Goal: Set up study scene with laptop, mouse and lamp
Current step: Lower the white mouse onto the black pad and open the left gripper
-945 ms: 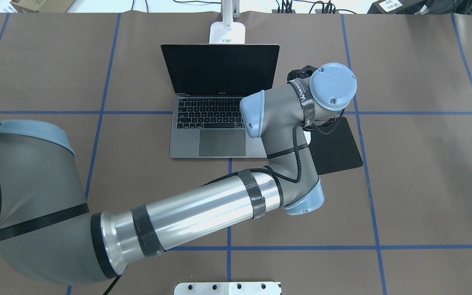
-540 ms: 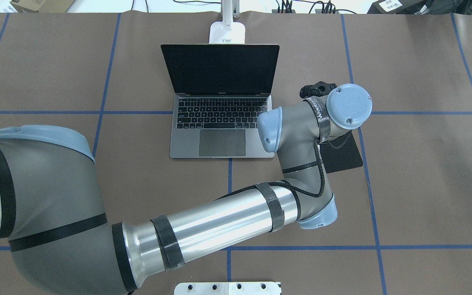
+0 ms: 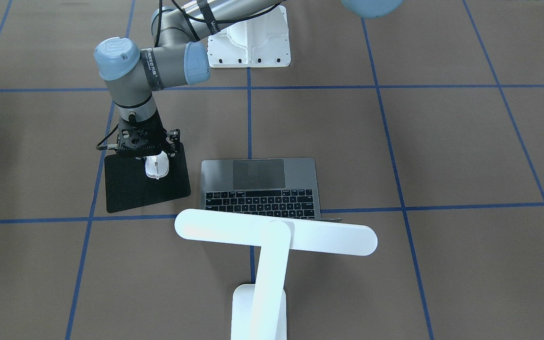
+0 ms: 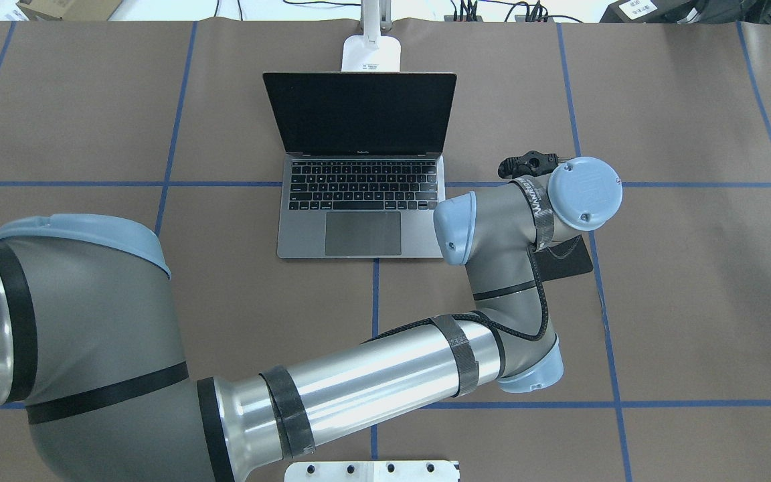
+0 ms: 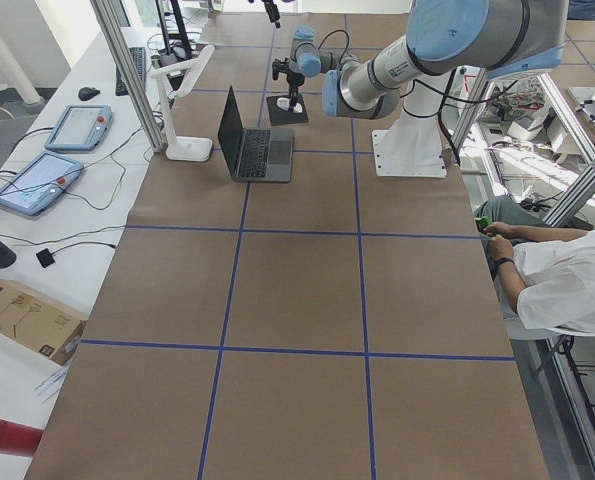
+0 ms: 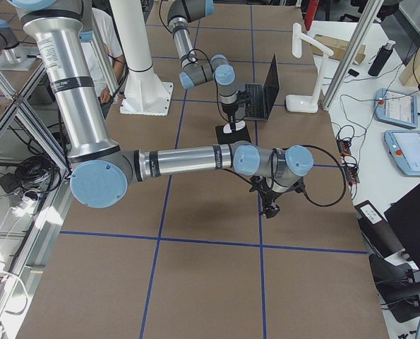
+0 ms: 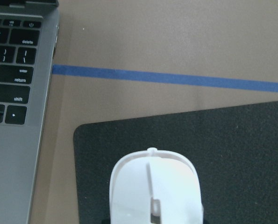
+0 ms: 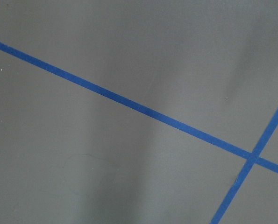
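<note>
The open grey laptop (image 4: 362,221) sits mid-table, with the white lamp (image 3: 276,231) standing behind it, its bar head over the laptop's screen edge. My left gripper (image 3: 155,159) reaches across to the black mouse pad (image 3: 130,189) beside the laptop and is shut on the white mouse (image 3: 157,168). The mouse fills the bottom of the left wrist view (image 7: 155,186), low over the pad (image 7: 241,154); I cannot tell whether it touches. My right gripper (image 6: 270,203) hangs over bare table far to the right; I cannot tell whether it is open or shut.
The white bolted pedestal (image 3: 248,42) stands at the robot's side of the table. Blue tape lines cross the brown table cover. Tablets, cables and a box lie beyond the far table edge (image 5: 37,180).
My left arm has swung to the right and toward the robot's side, carrying the mouse from the pad's laptop-side edge to over the pad. Laptop and lamp have not moved.
</note>
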